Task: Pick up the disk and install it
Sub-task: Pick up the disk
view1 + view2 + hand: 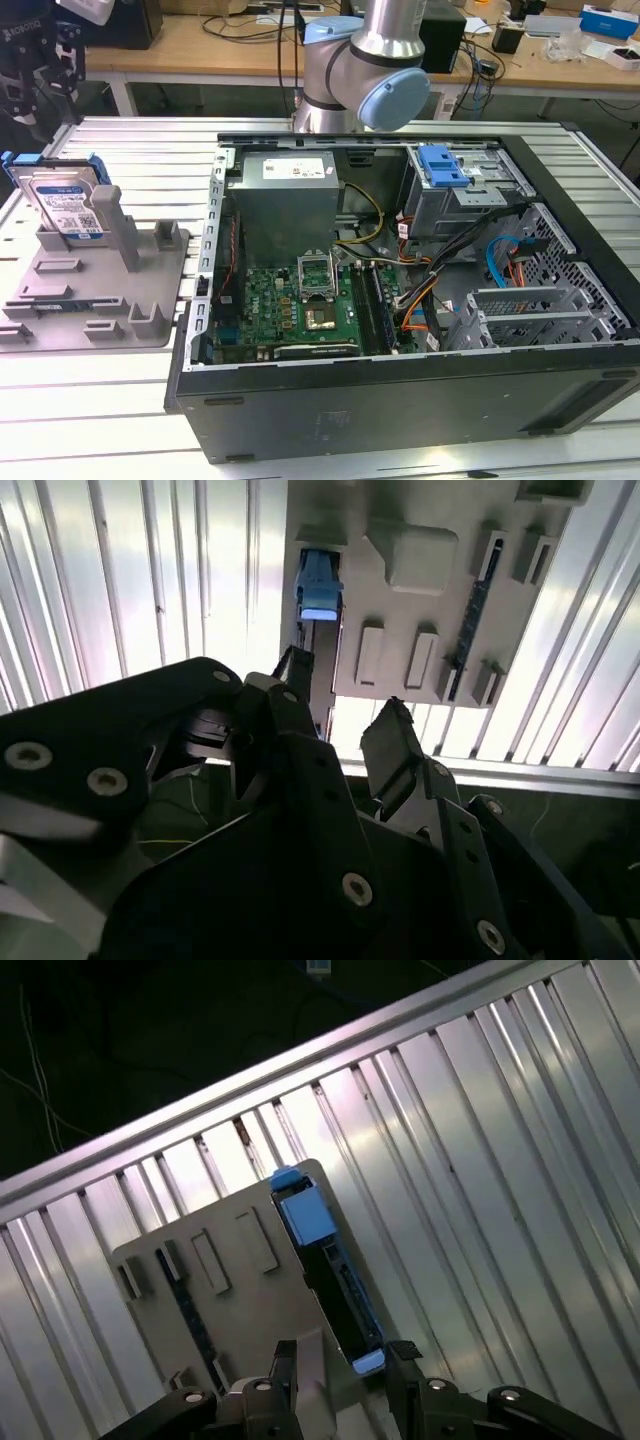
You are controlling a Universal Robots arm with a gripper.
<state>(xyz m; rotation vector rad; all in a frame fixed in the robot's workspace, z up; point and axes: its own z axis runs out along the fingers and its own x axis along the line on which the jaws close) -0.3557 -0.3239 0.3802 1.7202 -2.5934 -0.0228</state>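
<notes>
Hovering above the grey fixture tray, gripper faced down, fingers apart and empty, disk stood on edge in the tray, exterior view added an open computer case on its right.

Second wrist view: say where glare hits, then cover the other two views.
In the second wrist view, glare whitens the ribbed table and one end of the disk, and the fingers are dark silhouettes; in the first wrist view, the table shows softer streaks, with darkness beyond its edge; the exterior view is evenly lit.
</notes>
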